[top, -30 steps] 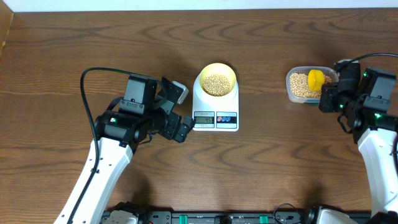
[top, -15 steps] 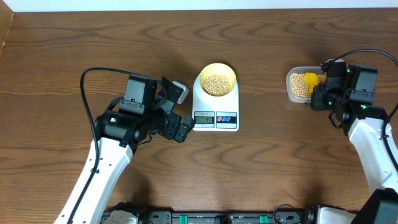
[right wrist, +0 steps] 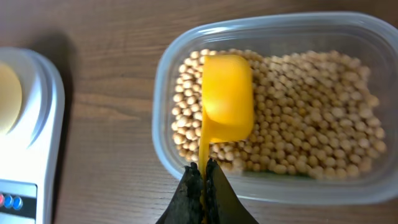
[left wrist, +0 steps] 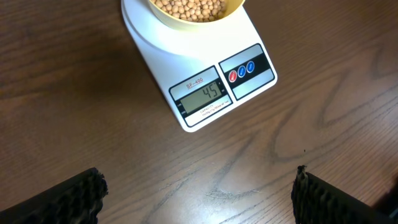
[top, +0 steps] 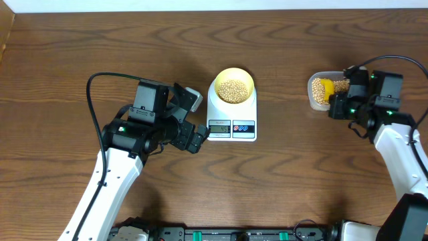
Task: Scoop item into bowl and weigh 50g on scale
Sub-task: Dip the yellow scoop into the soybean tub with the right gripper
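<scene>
Overhead view, contents of counter.

- Scale: white, at the centre of the counter. Its display faces the near edge and reads 45.
- Bowl: pale yellow, seated on the scale's round platform at its far end. It holds a heap of tan beans.
- Tub: clear plastic, far right, well apart from the scale, with more of the same beans inside.
- Scoop: bright yellow. Its cup sits over the beans in the tub's left half, and its handle runs to the tub's wall.
- Right claw: pinched narrow on the scoop's handle, at the tub's wall.
- Left claw: spread wide and holding nothing, just left of the scale's front, over bare counter.
</scene>
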